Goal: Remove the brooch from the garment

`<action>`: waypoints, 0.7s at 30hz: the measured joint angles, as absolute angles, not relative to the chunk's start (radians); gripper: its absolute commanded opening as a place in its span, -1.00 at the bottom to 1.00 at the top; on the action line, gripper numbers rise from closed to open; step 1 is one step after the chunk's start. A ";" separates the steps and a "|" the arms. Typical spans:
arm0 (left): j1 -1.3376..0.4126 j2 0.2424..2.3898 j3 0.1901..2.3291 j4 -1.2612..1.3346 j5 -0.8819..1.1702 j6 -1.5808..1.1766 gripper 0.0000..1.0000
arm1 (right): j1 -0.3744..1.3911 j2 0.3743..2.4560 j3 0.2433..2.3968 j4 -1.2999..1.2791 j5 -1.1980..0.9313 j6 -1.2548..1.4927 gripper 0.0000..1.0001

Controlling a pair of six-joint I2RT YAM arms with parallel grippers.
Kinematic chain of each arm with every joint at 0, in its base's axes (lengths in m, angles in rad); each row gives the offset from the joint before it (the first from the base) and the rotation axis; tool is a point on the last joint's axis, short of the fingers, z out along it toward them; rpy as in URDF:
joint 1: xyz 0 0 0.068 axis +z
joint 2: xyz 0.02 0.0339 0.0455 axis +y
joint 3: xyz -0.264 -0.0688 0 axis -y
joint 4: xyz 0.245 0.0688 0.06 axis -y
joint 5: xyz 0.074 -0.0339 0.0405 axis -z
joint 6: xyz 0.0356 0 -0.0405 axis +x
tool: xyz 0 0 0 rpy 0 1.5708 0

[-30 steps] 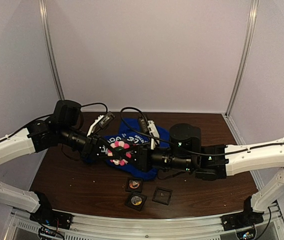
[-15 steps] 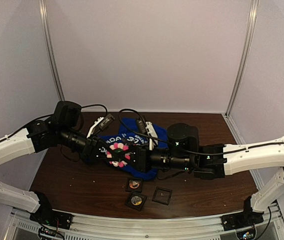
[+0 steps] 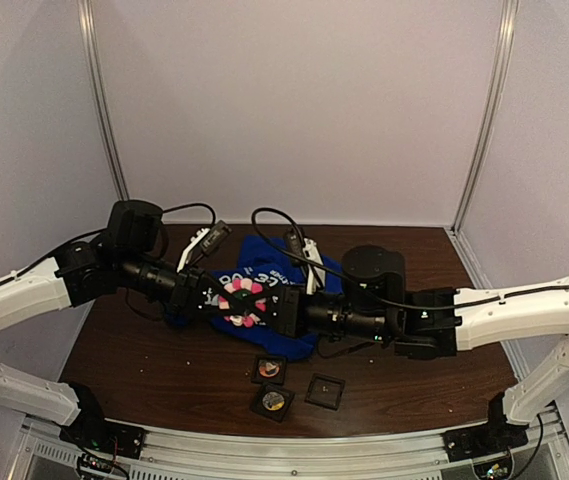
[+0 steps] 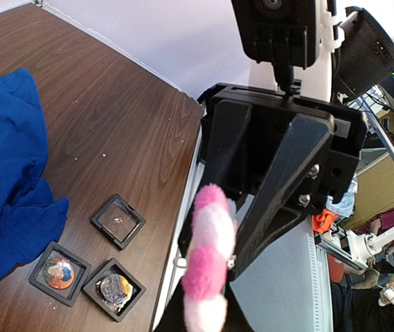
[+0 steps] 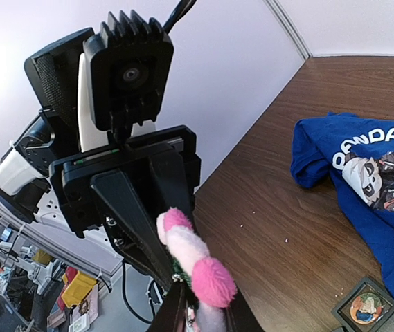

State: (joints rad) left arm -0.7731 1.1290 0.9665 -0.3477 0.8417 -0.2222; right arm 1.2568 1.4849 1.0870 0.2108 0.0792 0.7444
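A fluffy pink-and-white ring brooch (image 3: 241, 301) hangs in the air between my two grippers, above the royal-blue T-shirt (image 3: 299, 275) with white lettering. My left gripper (image 3: 221, 299) is shut on its left side and my right gripper (image 3: 265, 309) on its right side. In the left wrist view the brooch (image 4: 207, 263) rises from my left gripper (image 4: 207, 315), with no cloth on it, and the right gripper's fingers (image 4: 280, 180) meet it. In the right wrist view the brooch (image 5: 195, 257) sits between my right gripper (image 5: 203, 315) fingers. The shirt (image 5: 370, 173) lies flat on the table.
Three small black square cases lie on the brown table in front of the shirt: two hold round badges (image 3: 269, 369) (image 3: 273, 402), and one (image 3: 324, 390) holds only a small speck. White walls with metal posts close off the back and sides.
Both grippers, with the brooch between them, dipped slightly left and then came back up and right. The shirt and cases have not moved.
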 measured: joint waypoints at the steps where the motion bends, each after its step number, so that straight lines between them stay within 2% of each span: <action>1: -0.773 1.129 0.965 -0.343 0.840 -0.225 -1.00 | 1.257 1.481 1.082 0.213 0.089 0.749 -0.89; 4: -0.778 1.129 0.962 -0.335 0.829 -0.236 -1.00 | 1.257 1.475 1.064 0.229 0.101 0.753 -0.84; 7: -0.785 1.129 0.962 -0.325 0.826 -0.241 -1.00 | 1.257 1.463 1.039 0.268 0.095 0.737 -0.69; 10: -0.796 1.129 0.962 -0.311 0.831 -0.243 -1.00 | 1.257 1.446 1.007 0.315 0.071 0.701 -0.50; 15: -0.801 1.129 0.963 -0.315 0.848 -0.242 -1.00 | 1.232 1.419 0.949 0.360 0.032 0.631 0.06; 21: -0.802 1.129 0.965 -0.315 0.873 -0.241 -1.00 | 1.198 1.398 0.899 0.410 -0.045 0.603 0.31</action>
State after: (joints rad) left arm -0.8024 1.1294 0.9646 -0.3145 0.8726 -0.2409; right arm 1.1984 1.3983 0.8989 0.4099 -0.0448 0.6033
